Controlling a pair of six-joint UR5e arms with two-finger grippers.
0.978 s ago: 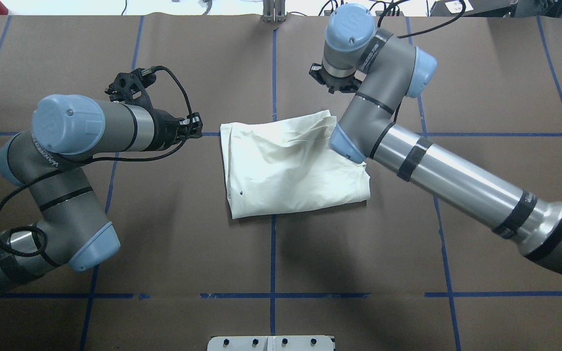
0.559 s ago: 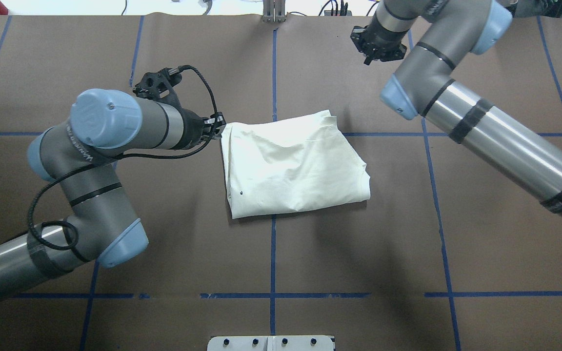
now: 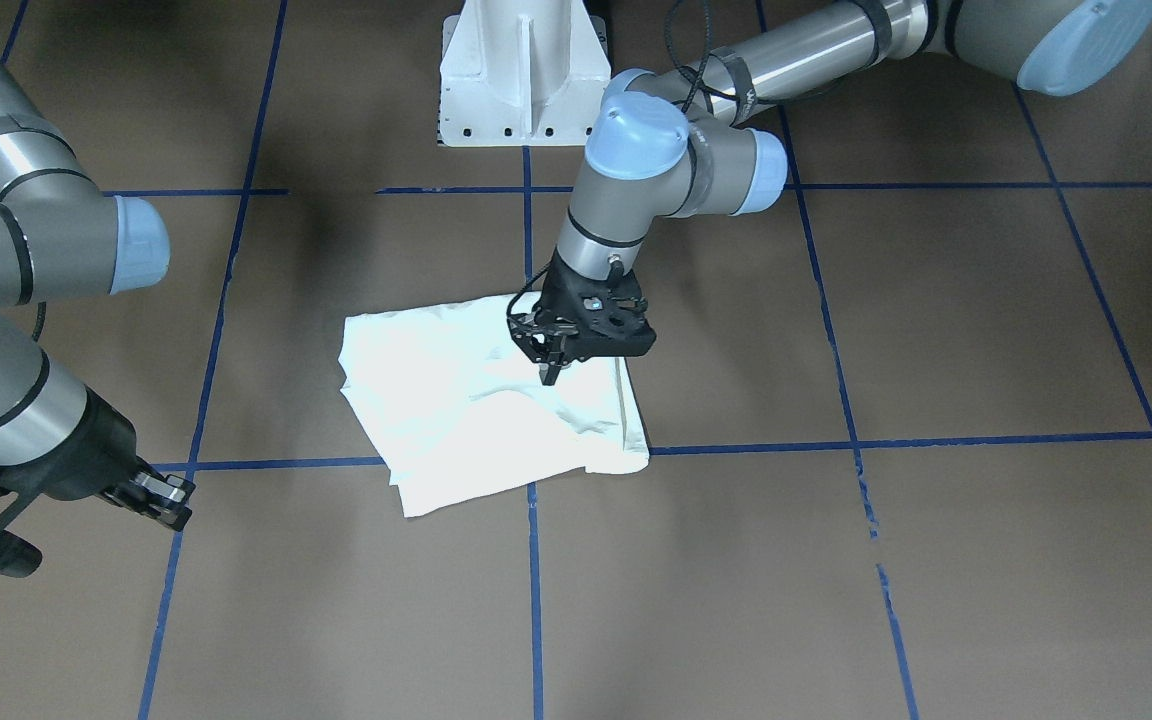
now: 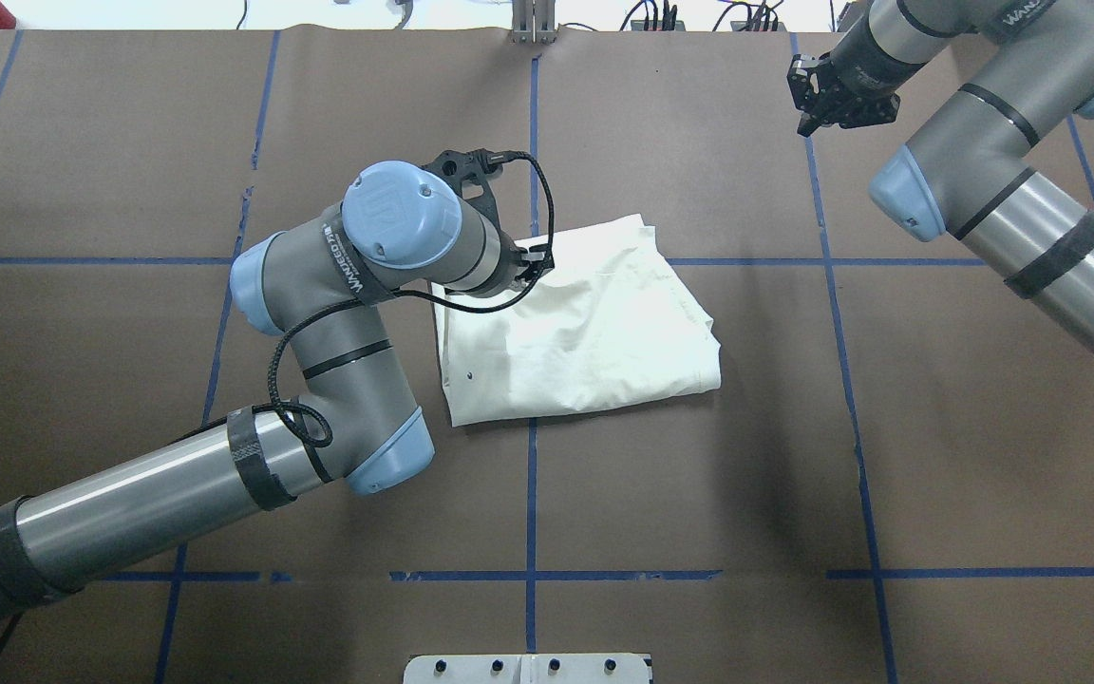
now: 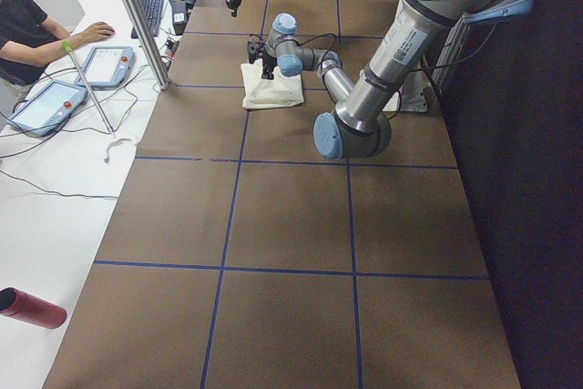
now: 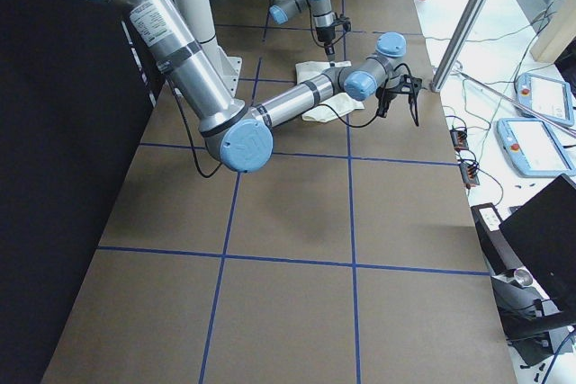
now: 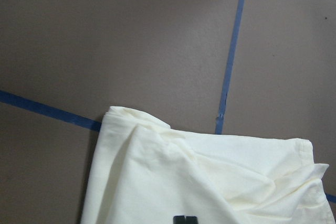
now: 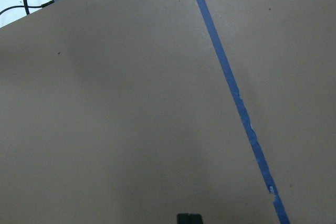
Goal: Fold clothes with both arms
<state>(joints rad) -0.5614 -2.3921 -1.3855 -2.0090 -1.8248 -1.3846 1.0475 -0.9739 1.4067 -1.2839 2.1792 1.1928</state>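
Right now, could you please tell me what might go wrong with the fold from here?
The left claw points down onto the wrinkled, already folded shirt; a grab there could pinch several layers and pull the fold apart. The right claw sits far off over bare table, so nothing pins the shirt if it drags.

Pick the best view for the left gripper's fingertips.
Exterior front-facing: the left gripper shows unobstructed, fingertips together, pointing down over the shirt. Overhead, its own wrist mostly hides it. Side views show it tiny; its wrist camera catches only a fingertip sliver.
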